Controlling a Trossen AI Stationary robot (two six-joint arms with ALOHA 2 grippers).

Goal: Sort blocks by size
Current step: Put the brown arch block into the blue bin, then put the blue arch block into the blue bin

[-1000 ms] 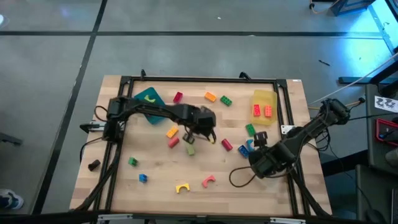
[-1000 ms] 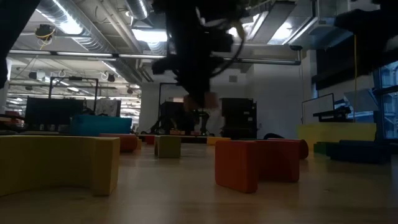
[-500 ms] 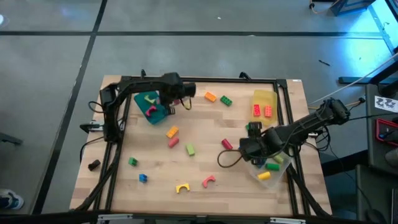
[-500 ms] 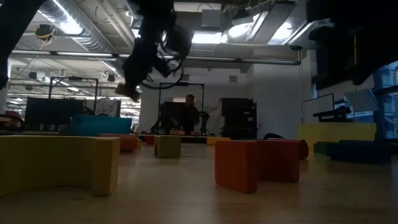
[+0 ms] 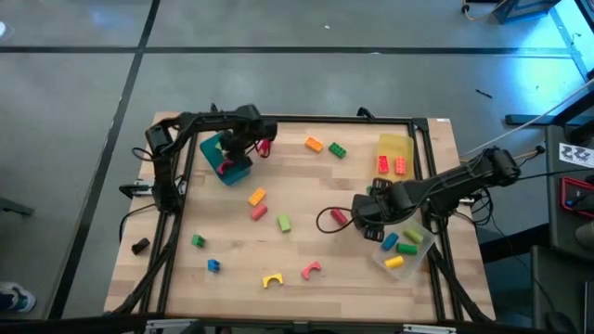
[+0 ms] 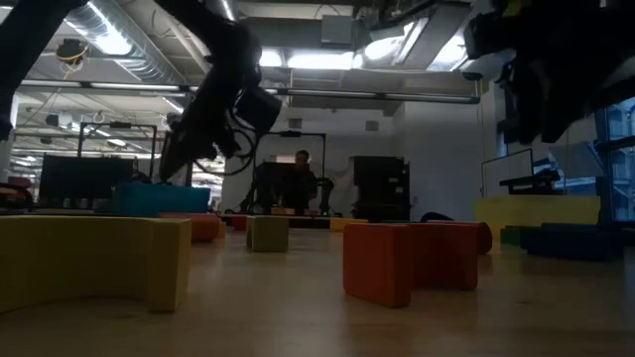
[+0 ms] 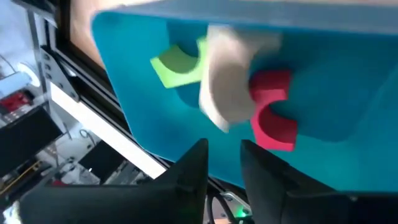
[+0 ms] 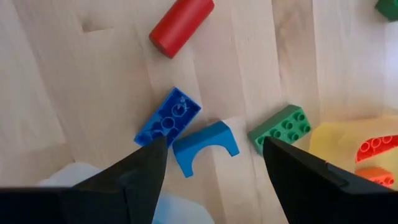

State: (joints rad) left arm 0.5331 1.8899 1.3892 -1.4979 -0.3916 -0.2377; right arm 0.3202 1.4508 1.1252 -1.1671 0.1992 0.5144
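right wrist view: red cylinder (image 8: 181,26) lies diagonally.

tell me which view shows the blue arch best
The right wrist view: the blue arch fills the gap between the open right claw's fingers, lying by a blue brick and a green brick. In the high view the right arm covers that spot. The low and left wrist views don't show it.
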